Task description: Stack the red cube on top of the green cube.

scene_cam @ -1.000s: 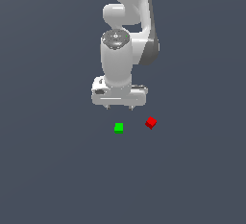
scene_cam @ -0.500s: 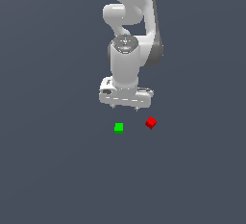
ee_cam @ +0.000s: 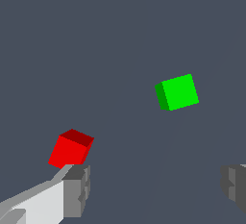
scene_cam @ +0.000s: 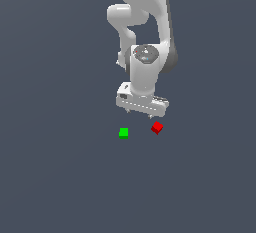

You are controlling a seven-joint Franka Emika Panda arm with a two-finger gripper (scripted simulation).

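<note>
The red cube (scene_cam: 157, 127) rests on the dark grey floor, turned at an angle. To the exterior view's left of it, a short gap away, lies the green cube (scene_cam: 123, 132). My gripper (scene_cam: 143, 113) hangs open above and just behind both cubes, with nothing between its fingers. In the wrist view the red cube (ee_cam: 71, 148) shows right by one finger (ee_cam: 76, 189), while the green cube (ee_cam: 178, 92) sits farther out, between the lines of the two fingers. The gripper (ee_cam: 153, 189) touches neither cube.
The white arm (scene_cam: 145, 27) rises behind the cubes toward the top of the exterior view. The plain dark grey floor (scene_cam: 60, 177) stretches all around, and no other object shows.
The gripper has shifted toward the exterior view's right and slightly lower, nearer the red cube, with the wrist turning. Both cubes stayed put.
</note>
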